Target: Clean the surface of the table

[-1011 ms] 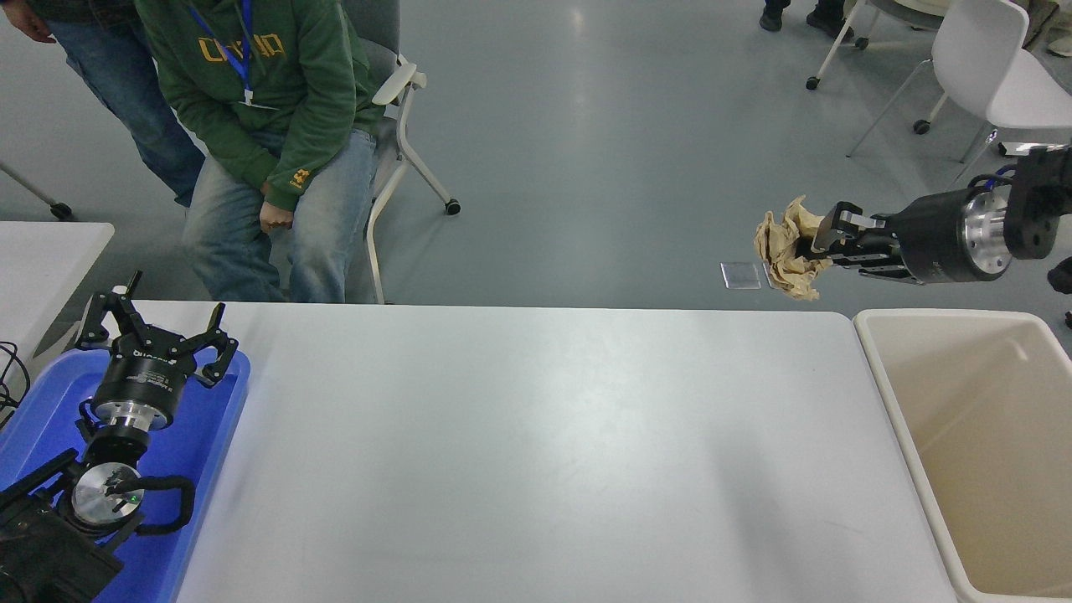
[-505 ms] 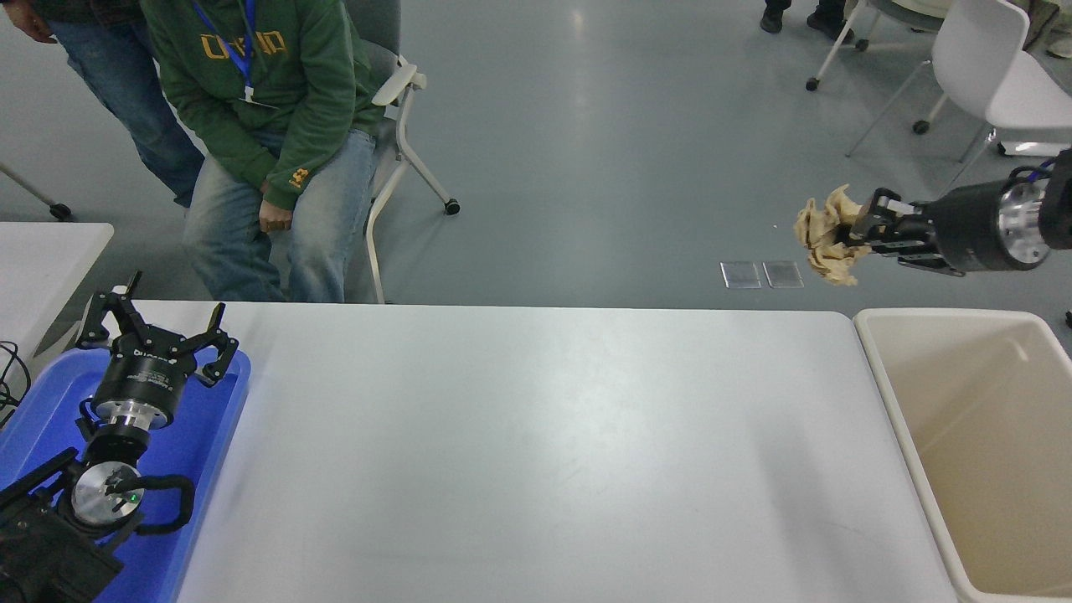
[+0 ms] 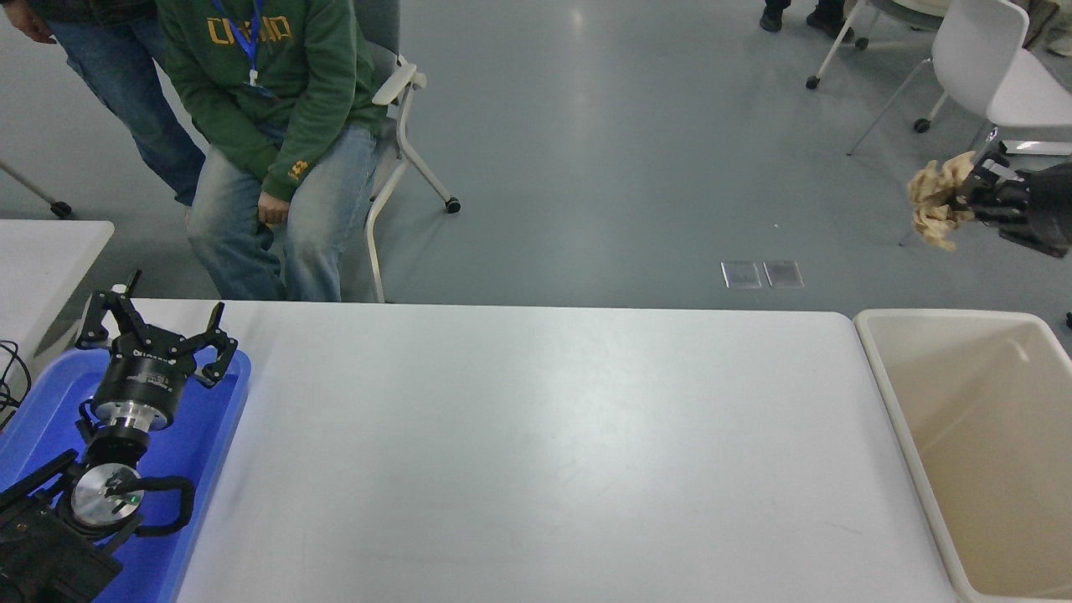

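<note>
Clamping crumpled paper point(image 3: 936, 203), right gripper point(image 3: 971, 197) hangs high beyond bin point(image 3: 888, 368); releasing here risks paper landing on floor. Left gripper point(image 3: 155, 328) parked, fingers spread, empty.

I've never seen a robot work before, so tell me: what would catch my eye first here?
Probably the crumpled tan paper held in the air by the right gripper at the far right edge, above and beyond the beige bin. Next, the wide white table surface filling the middle. At the lower left, the left gripper sits parked, open, over a blue tray.
</note>
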`<state>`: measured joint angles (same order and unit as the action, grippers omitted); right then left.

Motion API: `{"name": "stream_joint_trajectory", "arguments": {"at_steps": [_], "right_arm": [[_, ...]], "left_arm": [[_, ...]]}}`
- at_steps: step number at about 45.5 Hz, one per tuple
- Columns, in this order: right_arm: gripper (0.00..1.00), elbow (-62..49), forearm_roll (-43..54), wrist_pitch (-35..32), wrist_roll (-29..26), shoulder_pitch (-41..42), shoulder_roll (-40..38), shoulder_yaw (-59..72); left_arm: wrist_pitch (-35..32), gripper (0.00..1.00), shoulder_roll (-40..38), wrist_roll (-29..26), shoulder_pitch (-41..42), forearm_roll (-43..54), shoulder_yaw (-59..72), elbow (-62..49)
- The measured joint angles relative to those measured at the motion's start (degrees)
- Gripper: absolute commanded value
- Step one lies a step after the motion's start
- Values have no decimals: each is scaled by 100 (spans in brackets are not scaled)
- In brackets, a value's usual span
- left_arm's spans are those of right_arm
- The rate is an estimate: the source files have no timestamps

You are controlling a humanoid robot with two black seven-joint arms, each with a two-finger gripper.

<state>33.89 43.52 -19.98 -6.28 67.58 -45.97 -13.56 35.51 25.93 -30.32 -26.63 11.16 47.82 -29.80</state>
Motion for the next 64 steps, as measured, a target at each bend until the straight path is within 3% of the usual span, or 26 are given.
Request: {"name": "stream_joint_trajectory", "arguments": {"at_steps": [29, 64], "right_arm": [[0, -1305, -510, 1883, 644, -831, 789, 18], [0, -2173, -1513, 2535, 729, -1410, 1133, 12]], "left_arm": [[0, 100, 0, 0, 0, 0, 0, 0], [0, 100, 0, 0, 0, 0, -1, 0]]}}
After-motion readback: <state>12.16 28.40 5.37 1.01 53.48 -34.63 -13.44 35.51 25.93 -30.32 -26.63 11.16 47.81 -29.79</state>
